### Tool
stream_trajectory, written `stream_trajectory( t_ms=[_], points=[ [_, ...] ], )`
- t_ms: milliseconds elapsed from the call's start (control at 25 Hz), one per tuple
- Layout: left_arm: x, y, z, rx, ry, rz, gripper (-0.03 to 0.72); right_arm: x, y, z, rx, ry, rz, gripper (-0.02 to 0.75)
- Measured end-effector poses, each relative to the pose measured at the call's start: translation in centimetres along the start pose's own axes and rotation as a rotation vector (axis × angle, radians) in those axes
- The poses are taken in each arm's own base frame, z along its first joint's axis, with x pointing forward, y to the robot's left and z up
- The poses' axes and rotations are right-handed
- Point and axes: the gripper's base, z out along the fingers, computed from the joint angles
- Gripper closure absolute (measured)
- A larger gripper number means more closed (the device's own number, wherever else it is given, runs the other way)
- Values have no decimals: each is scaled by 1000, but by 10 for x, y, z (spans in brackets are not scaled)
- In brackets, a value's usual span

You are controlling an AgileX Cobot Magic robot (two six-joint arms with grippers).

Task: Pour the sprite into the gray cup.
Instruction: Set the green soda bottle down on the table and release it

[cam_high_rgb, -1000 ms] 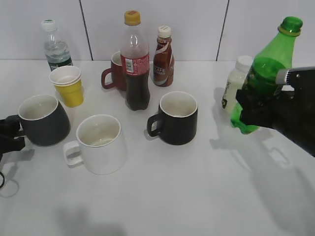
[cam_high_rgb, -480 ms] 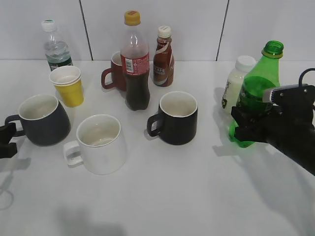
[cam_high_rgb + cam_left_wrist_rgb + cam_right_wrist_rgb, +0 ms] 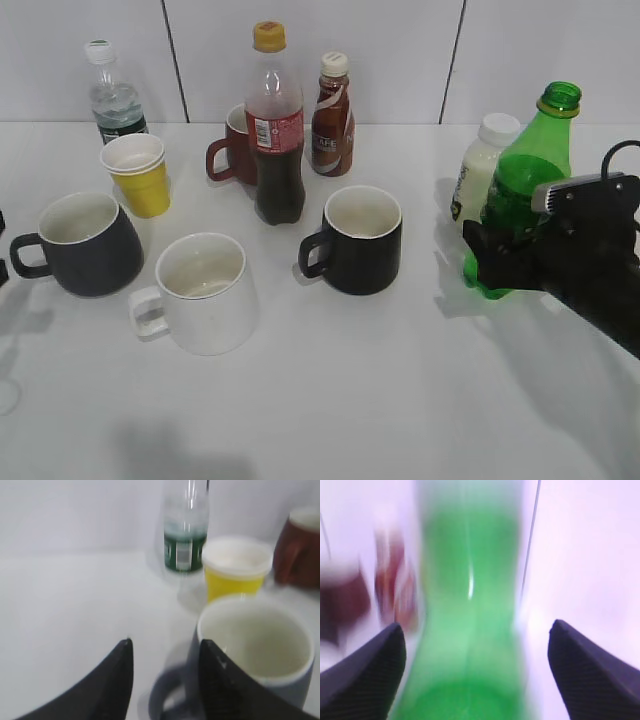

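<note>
At the right edge of the exterior view the right pincer point(image 3: 500, 255) is open around the sprite point(image 3: 520, 185) low on its body, the bottle standing nearly upright with its base on or just above the counter point(image 3: 350, 400), where a second ago it was lifted and tilted; the right wrist view shows only a blurred green body between two widely spread fingers point(image 3: 367, 675). At the far left the left pincer point(image 3: 165, 675) is almost out of the exterior view but open in the left wrist view, its fingers apart beside the gray cup point(image 3: 85, 243) near its handle, having drawn back from the cup. In between stand a white mug point(image 3: 205, 292), a black mug point(image 3: 358, 240) and a cola bottle point(image 3: 275, 125).
</note>
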Motion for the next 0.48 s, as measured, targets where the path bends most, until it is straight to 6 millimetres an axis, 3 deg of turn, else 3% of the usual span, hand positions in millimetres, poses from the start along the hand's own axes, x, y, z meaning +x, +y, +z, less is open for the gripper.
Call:
stream_trajectory(
  t_ms=[200, 360, 480],
  points=[
    [-23, 0, -10, -12, -74, 22, 349, -34, -3, -8, 36, -123, -31, 68],
    [-43, 1, -17, -27, -63, -8, 348, -83, -5, -18, 53, -266, -56, 69],
    [-66, 2, -23, -43, -23, -11, 344, -119, -5, -29, 58, -269, -61, 69]
  ],
)
